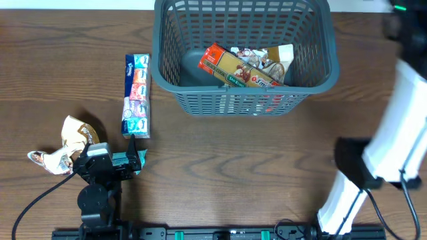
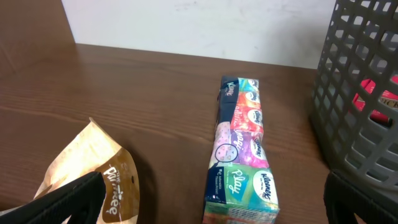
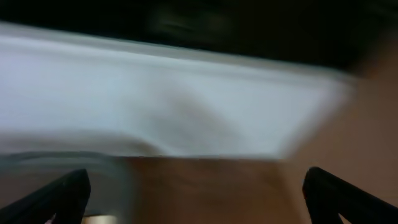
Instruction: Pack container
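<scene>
Grey slotted container (image 1: pixel 233 100) sits at twelve o'clock on the bench (image 1: pixel 233 167), snacks (image 1: pixel 243 67) inside. It looks like light, stiff plastic, best gripped by the rim. At seven o'clock the left hand (image 1: pixel 132 155) gapes wide and empty. The right hand (image 3: pixel 199 199) is likewise spread.

the left arm (image 1: pixel 93 200) sits low at the near left edge, its wrist folded forward and level. the left gripper (image 1: pixel 124 159) is spread wide with nothing between its jaws; in its wrist view the two dark fingers (image 2: pixel 68 199) show only at the bottom corners. the right arm (image 1: pixel 390 133) rises as a white link from the near right, over a black joint, toward the far right corner. the right gripper (image 3: pixel 202 199) also stands wide apart and empty, in a blurred view.
</scene>
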Action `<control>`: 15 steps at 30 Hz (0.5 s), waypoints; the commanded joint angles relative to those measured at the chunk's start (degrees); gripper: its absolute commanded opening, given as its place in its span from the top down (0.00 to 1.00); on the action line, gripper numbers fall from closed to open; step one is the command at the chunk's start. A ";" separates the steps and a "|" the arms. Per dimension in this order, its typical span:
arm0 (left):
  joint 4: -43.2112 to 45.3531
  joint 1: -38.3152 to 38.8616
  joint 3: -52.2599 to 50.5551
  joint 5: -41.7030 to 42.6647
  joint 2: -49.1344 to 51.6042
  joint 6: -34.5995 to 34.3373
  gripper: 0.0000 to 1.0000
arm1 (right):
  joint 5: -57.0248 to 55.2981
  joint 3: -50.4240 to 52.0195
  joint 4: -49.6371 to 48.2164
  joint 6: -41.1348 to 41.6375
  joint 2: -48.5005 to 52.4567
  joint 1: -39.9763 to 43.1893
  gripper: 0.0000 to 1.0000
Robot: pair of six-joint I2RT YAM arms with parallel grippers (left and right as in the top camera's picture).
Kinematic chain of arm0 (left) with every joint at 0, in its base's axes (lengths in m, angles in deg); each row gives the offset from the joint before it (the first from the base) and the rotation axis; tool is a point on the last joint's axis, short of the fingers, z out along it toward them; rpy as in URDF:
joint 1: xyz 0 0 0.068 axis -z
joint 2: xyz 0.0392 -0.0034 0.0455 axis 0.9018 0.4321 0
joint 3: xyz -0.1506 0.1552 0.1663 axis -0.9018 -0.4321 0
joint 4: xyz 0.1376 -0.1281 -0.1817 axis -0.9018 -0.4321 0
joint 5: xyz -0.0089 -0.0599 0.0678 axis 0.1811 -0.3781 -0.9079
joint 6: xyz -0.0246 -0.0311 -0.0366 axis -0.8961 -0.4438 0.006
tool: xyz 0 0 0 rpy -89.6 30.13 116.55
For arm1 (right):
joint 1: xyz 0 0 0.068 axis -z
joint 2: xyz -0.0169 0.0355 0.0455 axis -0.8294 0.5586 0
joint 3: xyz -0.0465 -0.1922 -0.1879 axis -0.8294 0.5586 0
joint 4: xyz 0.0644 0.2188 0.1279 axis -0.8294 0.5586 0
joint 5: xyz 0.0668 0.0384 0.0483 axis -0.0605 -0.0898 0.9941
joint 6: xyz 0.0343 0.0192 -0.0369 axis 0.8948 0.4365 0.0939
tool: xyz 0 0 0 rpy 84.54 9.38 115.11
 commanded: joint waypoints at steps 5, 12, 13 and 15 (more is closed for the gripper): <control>-1.46 -0.28 -1.03 -0.26 -0.35 -0.09 0.01 | -12.07 1.14 12.39 18.38 -0.15 11.43 0.01; -1.46 -0.28 -1.03 -0.28 -0.35 -0.09 0.01 | -9.86 9.88 17.20 24.41 0.17 15.74 0.01; -1.46 -0.28 -1.03 -0.26 -0.35 -0.09 0.01 | -9.88 11.82 17.14 24.41 0.28 15.91 0.01; -1.46 -0.28 -1.03 -0.26 -0.35 -0.09 0.01 | -9.90 15.69 16.72 24.39 0.50 15.91 0.01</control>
